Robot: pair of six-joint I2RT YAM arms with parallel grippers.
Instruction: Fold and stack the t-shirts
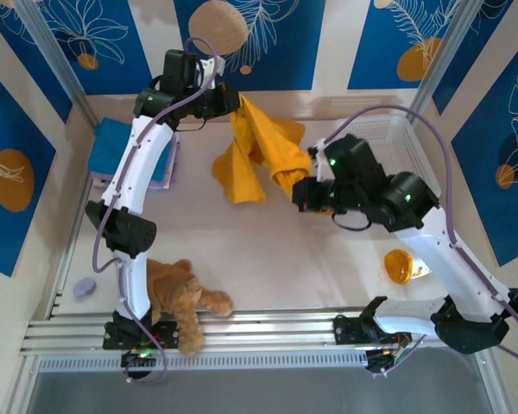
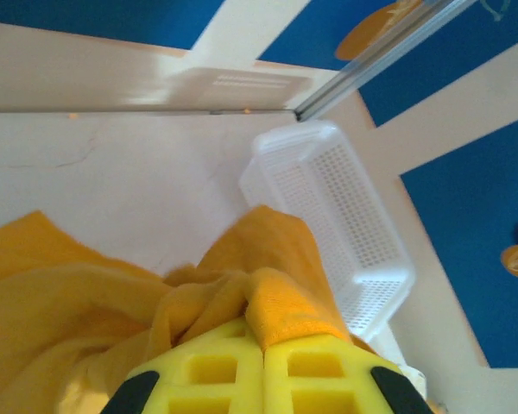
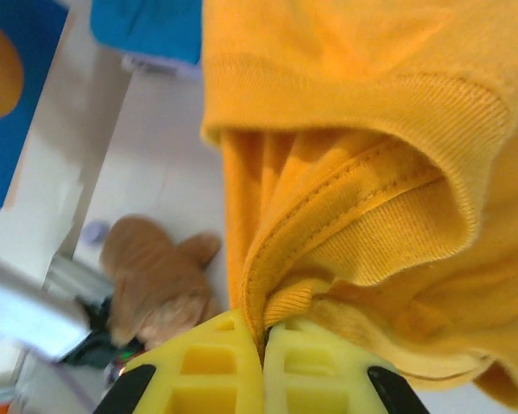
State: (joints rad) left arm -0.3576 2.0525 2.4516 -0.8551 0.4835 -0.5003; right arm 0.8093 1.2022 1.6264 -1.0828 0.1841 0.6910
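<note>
A mustard-orange t-shirt (image 1: 257, 151) hangs bunched above the middle of the table, stretched between both arms. My left gripper (image 1: 233, 105) holds its upper left part; its yellow fingers (image 2: 216, 371) are shut on a fold of the cloth (image 2: 281, 297). At the shirt's right side my right gripper (image 1: 300, 185) is shut on a hem, the yellow fingers (image 3: 224, 362) pinching ribbed cloth (image 3: 345, 216). A folded blue t-shirt (image 1: 116, 147) lies at the back left, on a pale lilac one (image 1: 171, 168), partly hidden by my left arm.
A white perforated basket (image 1: 388, 142) stands at the back right. A brown plush teddy (image 1: 183, 297) lies by the left arm's base. An orange cup (image 1: 400, 266) sits near the right arm. A small lilac object (image 1: 85, 287) lies at the left edge.
</note>
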